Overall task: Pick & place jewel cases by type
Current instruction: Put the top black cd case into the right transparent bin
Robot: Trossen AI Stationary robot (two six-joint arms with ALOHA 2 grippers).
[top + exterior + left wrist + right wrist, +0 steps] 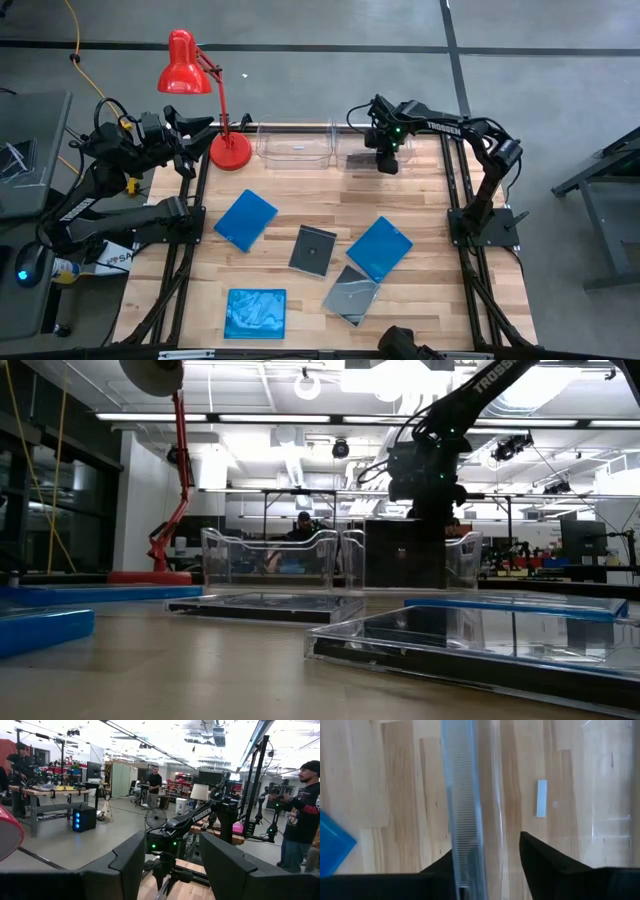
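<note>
The worktop (420, 200) has wide bare wood between the right pincer (388, 160) and five flat cases well in front of it. Two clear bins (296, 148) stand at the far edge. The right pincer, fingers apart, hangs over the right bin around an upright dark case (404, 554). The left pincer (167, 865) is open, off the worktop's left edge.

The table (420, 195) was pale planked wood, smooth and matt. The jewel cases (246, 220) were glossy plastic, some bright blue, some smoky clear. At twelve o'clock stood clear glossy plastic bins (295, 146); at eleven o'clock, a lamp (185, 65) in shiny red finish.
</note>
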